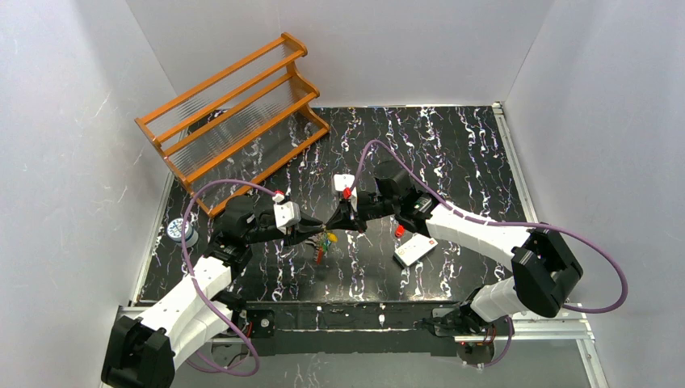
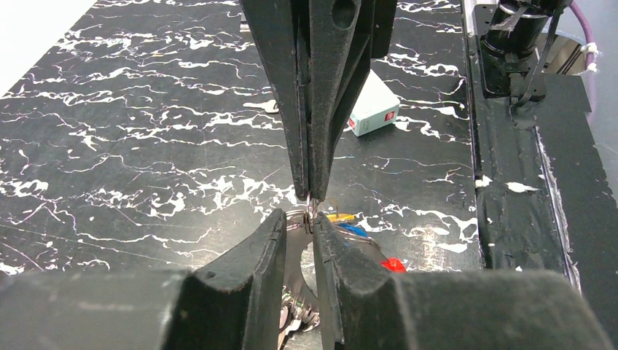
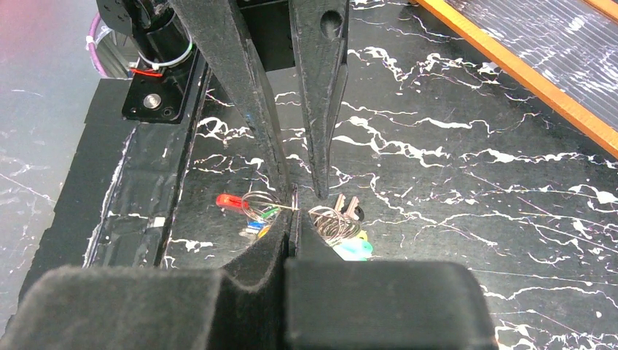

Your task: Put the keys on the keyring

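Note:
My two grippers meet over the middle of the table. My right gripper (image 1: 333, 226) (image 3: 294, 211) is shut on the keyring (image 3: 331, 222), a bundle of thin silver loops. My left gripper (image 1: 321, 230) (image 2: 300, 222) is narrowly open, and the ring wire (image 2: 312, 210) stands between its tips. Keys hang from the loops: red (image 3: 229, 200), green (image 3: 270, 213), blue (image 3: 253, 228), pale green (image 3: 353, 250) and two silver ones (image 3: 348, 208). The left wrist view shows yellow (image 2: 339, 216), blue (image 2: 355, 230) and red (image 2: 392, 264) heads. In the top view the cluster (image 1: 325, 241) dangles well above the table.
A white box with a red mark (image 1: 415, 249) (image 2: 373, 109) lies right of the grippers, with a small red piece (image 1: 399, 230) beside it. A pale loose key (image 2: 262, 107) lies on the table. An orange wooden rack (image 1: 234, 113) stands back left. A tape roll (image 1: 179, 232) sits at the left edge.

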Tool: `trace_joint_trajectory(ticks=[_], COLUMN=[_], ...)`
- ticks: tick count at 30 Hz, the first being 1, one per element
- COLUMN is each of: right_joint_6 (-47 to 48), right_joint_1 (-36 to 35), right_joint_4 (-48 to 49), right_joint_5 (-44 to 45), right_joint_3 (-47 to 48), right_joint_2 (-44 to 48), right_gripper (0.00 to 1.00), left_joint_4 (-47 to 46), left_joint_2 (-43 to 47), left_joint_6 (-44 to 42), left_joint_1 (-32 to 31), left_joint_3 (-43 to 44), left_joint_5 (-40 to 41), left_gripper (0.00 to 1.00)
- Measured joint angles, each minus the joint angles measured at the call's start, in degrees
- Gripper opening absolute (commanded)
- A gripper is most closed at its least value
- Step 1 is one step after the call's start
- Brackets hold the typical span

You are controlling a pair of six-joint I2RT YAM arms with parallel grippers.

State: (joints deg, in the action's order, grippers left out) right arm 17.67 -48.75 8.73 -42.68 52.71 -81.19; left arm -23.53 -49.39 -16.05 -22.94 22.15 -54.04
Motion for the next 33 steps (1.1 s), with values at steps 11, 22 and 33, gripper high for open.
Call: trace_joint_trajectory(ticks=[11, 22, 33], right_joint_6=[-0.59, -1.11, -1.49], right_joint_1=[0.00, -0.02, -0.07], right_joint_4=[0.00, 0.50, 13.88], right_joint_5=[-0.59, 0.59, 9.57], right_joint_3=[0.00, 0.00, -10.82], right_joint_2=[0.00, 0.04, 10.54], right_gripper=[0.01, 0.62, 0.94], left_joint_4=[0.00, 1.95, 5.27], left_joint_2=[-1.90, -1.79, 6.34], left_joint_6=[1.66, 1.38, -6.03], left_joint_1=[-0.87, -0.94, -0.94], left_joint_3=[0.87, 1.27, 0.63], left_joint_5=[0.09, 1.16, 3.08], left_gripper=[0.02, 0.00, 0.00])
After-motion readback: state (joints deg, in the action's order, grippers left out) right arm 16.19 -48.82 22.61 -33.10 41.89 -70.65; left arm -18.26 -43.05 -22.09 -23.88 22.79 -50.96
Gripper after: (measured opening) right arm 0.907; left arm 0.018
